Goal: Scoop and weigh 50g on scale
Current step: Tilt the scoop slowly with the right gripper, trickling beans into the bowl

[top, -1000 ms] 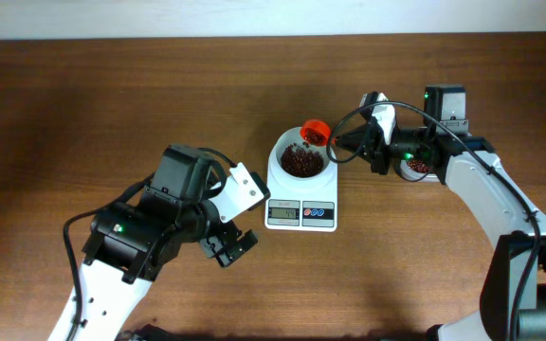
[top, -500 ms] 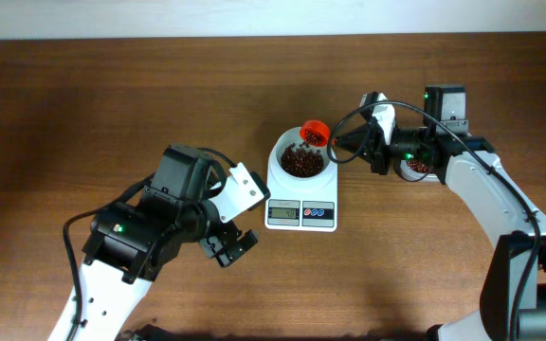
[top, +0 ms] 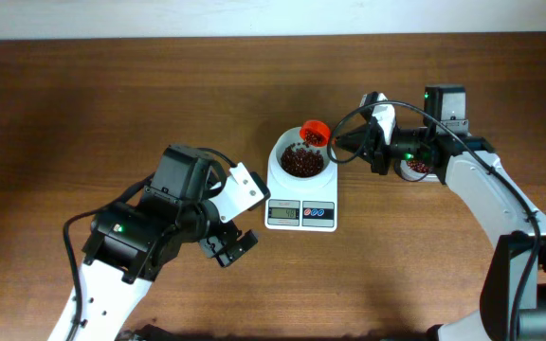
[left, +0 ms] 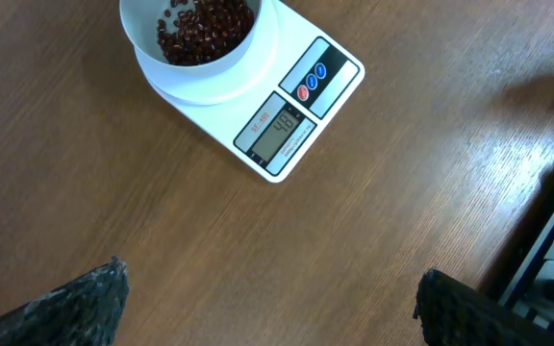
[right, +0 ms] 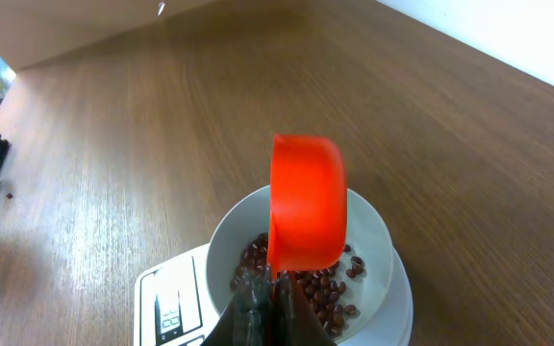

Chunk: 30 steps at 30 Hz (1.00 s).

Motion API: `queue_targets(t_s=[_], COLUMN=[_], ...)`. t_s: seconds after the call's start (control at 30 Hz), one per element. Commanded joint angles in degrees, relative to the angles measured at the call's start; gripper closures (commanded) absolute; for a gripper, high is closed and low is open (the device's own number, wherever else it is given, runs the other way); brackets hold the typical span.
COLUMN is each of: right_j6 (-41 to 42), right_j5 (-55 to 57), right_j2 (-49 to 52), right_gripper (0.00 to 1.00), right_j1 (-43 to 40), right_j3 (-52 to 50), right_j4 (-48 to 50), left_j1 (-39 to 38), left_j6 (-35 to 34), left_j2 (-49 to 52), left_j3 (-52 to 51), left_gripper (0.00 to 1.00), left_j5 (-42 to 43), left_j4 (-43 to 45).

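The right end effector [right: 267, 306] comes up from the bottom edge. Its two dark fingers [right: 248, 312] are pressed together at the lower edge of an orange scoop [right: 306, 207]. The scoop is tipped steeply on edge just above a round white bowl [right: 373, 226]. Red-brown beans [right: 330, 288] lie across the bowl's floor. The bowl sits on a white scale [right: 152, 281] whose display [right: 173, 309] shows at lower left, its digits too blurred to read. Brown wooden bench [right: 162, 125] fills most of the rest.

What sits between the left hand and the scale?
Nothing: only bare wooden table between the left hand and the scale, clearest in the left wrist view.
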Motion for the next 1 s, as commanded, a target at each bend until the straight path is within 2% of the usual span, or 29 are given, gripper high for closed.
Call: queue_targets(t_s=[0.0, 0.27, 0.37, 0.53, 0.83, 0.97], right_j6=[-0.4, -0.6, -0.6, -0.6, -0.7, -0.9], right_j5=[-1.8, -4.4, 1.5, 2.9, -1.7, 0.0], right_j2=[0.4, 0.4, 0.4, 0.4, 0.4, 0.4], right_gripper=[0.96, 0.96, 0.96, 0.96, 0.96, 0.96], right_j1=[0.4, 0.4, 0.4, 0.4, 0.4, 0.4], right_j3=[-0.2, -0.2, -0.2, -0.2, -0.2, -0.2], right_j4=[0.0, -0.2, 0.0, -0.3, -0.2, 0.0], left_j1=[0.3, 0.3, 0.3, 0.3, 0.3, 0.3], left_j6=[0.9, 0.9, 0.9, 0.9, 0.9, 0.9], left_j2=[-0.3, -0.3, -0.3, -0.3, -0.3, -0.3], left_j3=[1.1, 1.1, 1.1, 1.1, 1.1, 1.1], left_gripper=[0.01, 0.01, 0.01, 0.01, 0.01, 0.01], left_j5=[-0.2, -0.2, -0.2, -0.2, -0.2, -0.2], left_j4=[0.1, 0.1, 0.1, 0.1, 0.1, 0.1])
